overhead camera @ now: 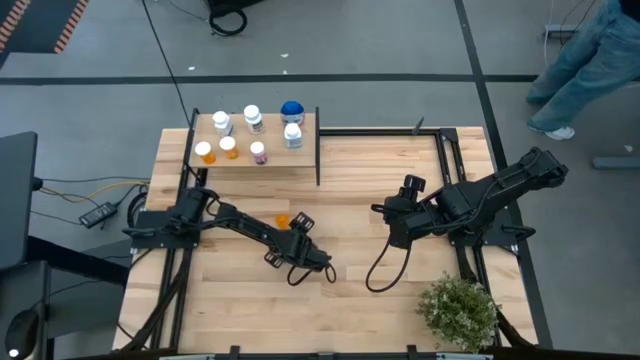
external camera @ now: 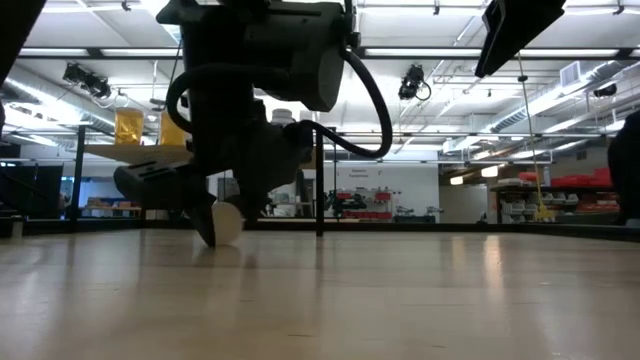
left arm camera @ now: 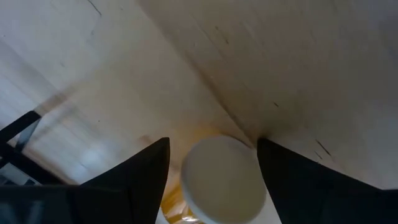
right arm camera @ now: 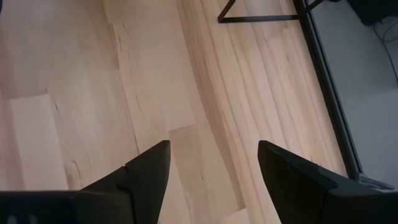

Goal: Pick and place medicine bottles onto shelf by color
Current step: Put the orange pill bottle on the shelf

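**Left gripper straddling a white-capped bottle on the table**

Start at the left of your overhead view. The shelf (overhead camera: 270, 160) sits at the far left corner of the table (overhead camera: 350, 300), with seven bottles standing on it: two orange ones (overhead camera: 204, 152) side by side near its left end, two white ones (overhead camera: 221, 123) behind them, a pinkish one (overhead camera: 258, 152) toward the middle, and a blue-topped one (overhead camera: 291, 110) with another white bottle (overhead camera: 293, 135) just in front of it at the right end.

Your left arm reaches from the table's left edge out toward the middle, and the left gripper (overhead camera: 297, 240) is low over the planks there. One more orange bottle (overhead camera: 282, 220) is beside the gripper's wrist. In the left wrist view the fingers (left arm camera: 146, 174) stand apart with a white-capped bottle (left arm camera: 221, 180) between them; you can see a gap on one side of the cap, while the other finger is at its edge. The low view shows the pale cap (external camera: 228, 222) down near the tabletop between the dark finger tips.

Further right, your right arm waits folded over the right half of the table. The right gripper (right arm camera: 214, 168) is spread wide over bare planks. A potted plant (overhead camera: 460, 312) stands at the near right corner. A person (overhead camera: 585, 60) is on the floor beyond the table's far right.
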`<action>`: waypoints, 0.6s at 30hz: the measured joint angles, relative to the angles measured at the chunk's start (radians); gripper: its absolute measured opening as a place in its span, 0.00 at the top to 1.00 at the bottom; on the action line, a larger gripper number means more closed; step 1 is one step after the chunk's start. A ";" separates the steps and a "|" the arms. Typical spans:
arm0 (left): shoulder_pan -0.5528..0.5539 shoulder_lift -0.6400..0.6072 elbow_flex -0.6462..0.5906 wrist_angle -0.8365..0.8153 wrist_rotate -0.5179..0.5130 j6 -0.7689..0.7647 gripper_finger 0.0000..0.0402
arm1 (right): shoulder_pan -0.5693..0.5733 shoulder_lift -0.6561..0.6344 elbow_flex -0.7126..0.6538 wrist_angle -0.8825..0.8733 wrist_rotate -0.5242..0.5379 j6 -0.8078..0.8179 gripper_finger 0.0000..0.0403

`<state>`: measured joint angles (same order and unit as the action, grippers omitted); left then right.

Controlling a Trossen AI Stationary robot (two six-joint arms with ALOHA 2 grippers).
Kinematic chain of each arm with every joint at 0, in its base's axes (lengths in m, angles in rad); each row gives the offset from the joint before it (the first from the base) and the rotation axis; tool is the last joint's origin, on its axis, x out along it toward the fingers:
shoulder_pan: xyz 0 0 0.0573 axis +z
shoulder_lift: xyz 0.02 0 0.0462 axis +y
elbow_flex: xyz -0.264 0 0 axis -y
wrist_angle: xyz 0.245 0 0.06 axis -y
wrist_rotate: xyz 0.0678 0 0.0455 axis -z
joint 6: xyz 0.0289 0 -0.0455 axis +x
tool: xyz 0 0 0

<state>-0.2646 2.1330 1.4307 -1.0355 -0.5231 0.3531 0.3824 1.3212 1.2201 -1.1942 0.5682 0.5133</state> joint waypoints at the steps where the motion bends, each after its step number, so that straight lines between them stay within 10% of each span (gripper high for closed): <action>1: 0.000 0.000 0.000 0.000 -0.003 0.000 0.37 | 0.000 0.000 0.000 0.000 0.000 -0.002 0.38; 18: -0.042 0.003 0.020 -0.153 -0.018 -0.009 0.38 | 0.000 0.000 0.000 0.001 0.000 -0.001 0.38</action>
<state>-0.3061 2.1361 1.4509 -1.1888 -0.5410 0.3443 0.3828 1.3212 1.2201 -1.1934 0.5682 0.5121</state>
